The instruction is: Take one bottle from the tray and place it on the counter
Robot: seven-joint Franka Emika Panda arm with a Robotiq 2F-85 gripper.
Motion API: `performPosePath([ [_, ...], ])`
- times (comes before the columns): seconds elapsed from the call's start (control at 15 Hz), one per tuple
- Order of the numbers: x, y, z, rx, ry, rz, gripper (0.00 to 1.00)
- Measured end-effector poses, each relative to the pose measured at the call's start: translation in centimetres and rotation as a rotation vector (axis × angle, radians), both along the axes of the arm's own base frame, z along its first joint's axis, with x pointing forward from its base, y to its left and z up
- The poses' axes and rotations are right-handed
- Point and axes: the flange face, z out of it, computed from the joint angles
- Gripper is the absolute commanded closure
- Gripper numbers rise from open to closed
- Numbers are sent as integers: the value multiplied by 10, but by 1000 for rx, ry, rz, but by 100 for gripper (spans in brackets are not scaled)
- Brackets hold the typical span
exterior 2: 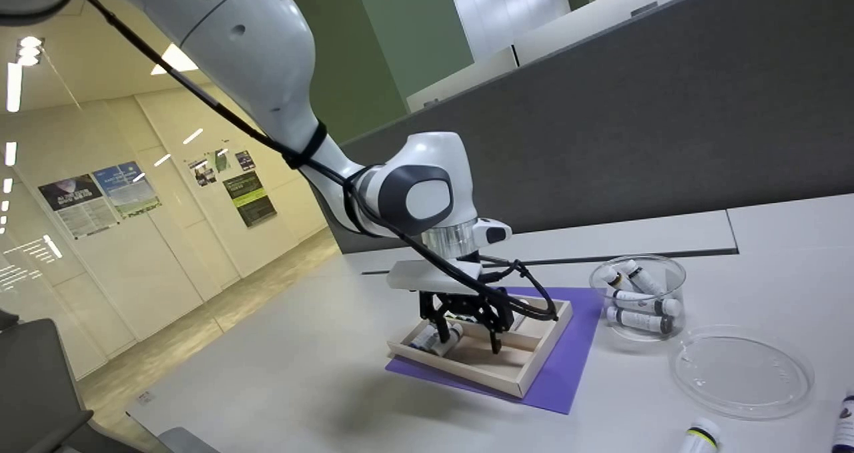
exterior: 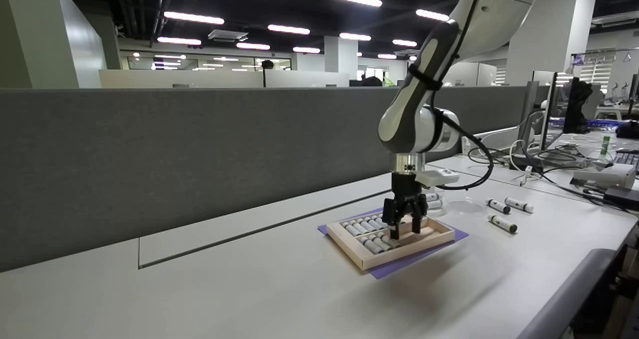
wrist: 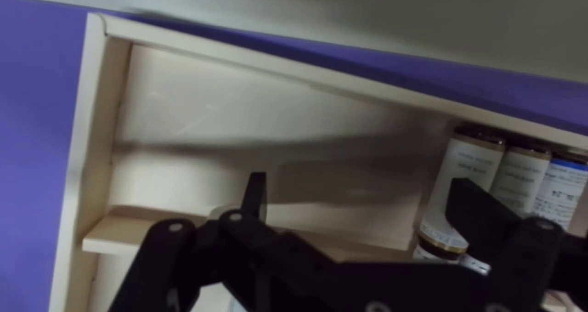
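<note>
A long, dark grey partition wall [exterior: 199,169] stands along one edge of a broad, smooth white desk [exterior: 224,299] in a lit office. On the desk lies a flat purple mat [exterior 2: 574,346], which supports a shallow, rectangular, pale tan wooden tray [exterior: 409,250]. Small, white-labelled, dark-ended cylindrical vials [wrist: 471,162] lie on their sides in the tray; at least three sit side by side at one end of a compartment. At this compartment, the black two-finger gripper [exterior: 405,230] points downward. Its jaws are set wide apart, with bare tray floor visible between them. In the wrist view, one of the jaws overlaps the vial row; contact cannot be determined from this angle. In an exterior view, a clear round container [exterior 2: 672,273] beside the mat holds further vials [exterior 2: 640,321], and a transparent flat disc [exterior 2: 742,373] lies near it. Three loose vials [exterior: 502,224] lie on the desk near the disc.
</note>
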Motion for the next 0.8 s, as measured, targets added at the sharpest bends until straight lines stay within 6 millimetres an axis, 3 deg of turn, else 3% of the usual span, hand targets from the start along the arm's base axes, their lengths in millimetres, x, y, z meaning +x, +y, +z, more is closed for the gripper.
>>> performPosePath([
  [0.8,5,25,-2,38,-8,26,0],
])
